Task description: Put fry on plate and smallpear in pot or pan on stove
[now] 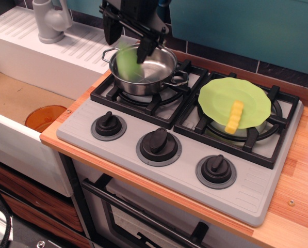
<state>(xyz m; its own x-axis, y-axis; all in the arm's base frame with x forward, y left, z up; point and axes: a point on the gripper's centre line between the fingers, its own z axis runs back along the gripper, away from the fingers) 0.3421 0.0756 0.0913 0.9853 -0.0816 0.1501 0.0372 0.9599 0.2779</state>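
While the pear drops into the pot, the scene is set out as follows.

Pear (126,60): a blurred light-green shape is seen at upper centre of the frame, just inside the rim of the pot (156,72); whether it is touching the steel floor cannot be told.

Gripper (127,42): black, seen at the top of the frame above the pot; one finger is seen at each side of the pear, but the jaws are spread and have let it go.

Fry (234,117): laid across the lower middle part of the plate (221,94), at centre right, over the right burner of the stove (117,147).

Handling, pear: judged light, hard and smooth-skinned, so it is likely to roll on the polished steel; the widest part of the belly is best taken.

Handling, fry: judged light and stiff; the wavy long edges would be held across the middle.

Risk: a bounce off the pot rim is thought possible.
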